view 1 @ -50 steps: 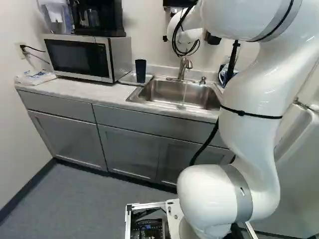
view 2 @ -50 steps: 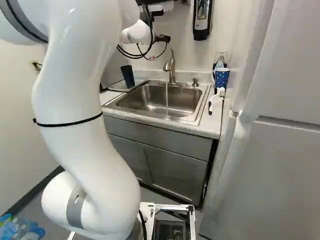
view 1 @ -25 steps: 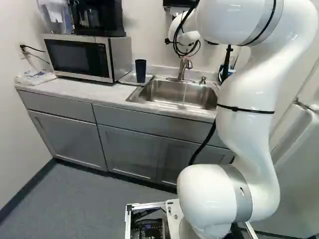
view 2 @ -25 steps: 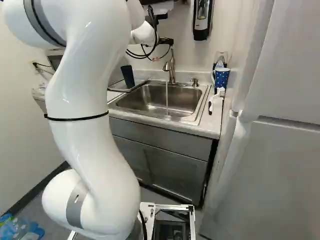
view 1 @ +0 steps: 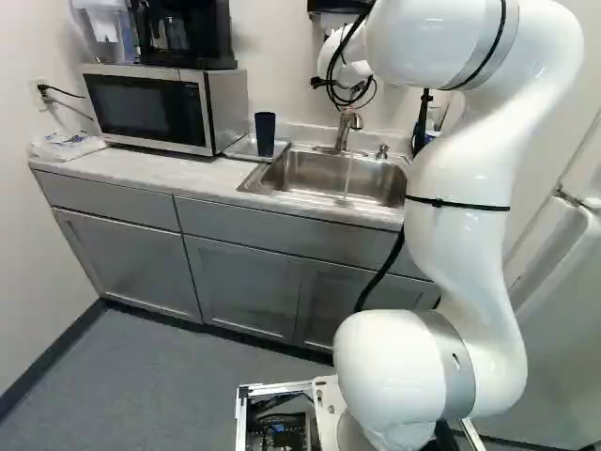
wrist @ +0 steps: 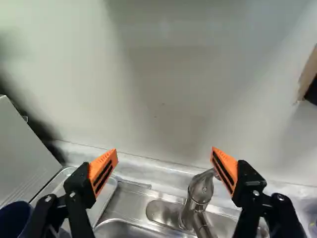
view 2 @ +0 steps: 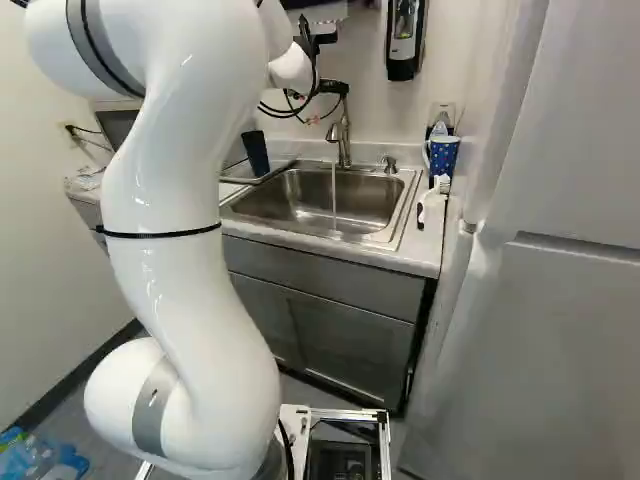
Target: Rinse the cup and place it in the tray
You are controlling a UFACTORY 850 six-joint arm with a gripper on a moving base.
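My gripper (view 2: 331,88) shows only in part beside the faucet top in the right base view. In the wrist view the gripper (wrist: 165,151) is open, its orange pads wide apart with wall, faucet and sink behind and below them. A dark blue cup (view 1: 265,134) stands on the metal tray (view 1: 241,150) left of the sink. In the wrist view the cup (wrist: 14,218) is partly visible outside one finger, with the tray (wrist: 106,191) partly behind that finger. Water runs from the faucet (view 2: 339,135) into the sink (view 2: 290,205).
The microwave (view 1: 150,108) stands beside the tray, below a coffee maker (view 1: 184,33). Right of the sink are a dotted blue mug (view 2: 443,155) and a white brush (view 2: 432,202). A soap dispenser (view 2: 403,40) hangs on the wall; a fridge (view 2: 530,300) stands at the right.
My upper arm has swung left in the left base view and right in the right base view. The gripper's visible part has shifted slightly toward the faucet top. Base, cup and tray have stayed put.
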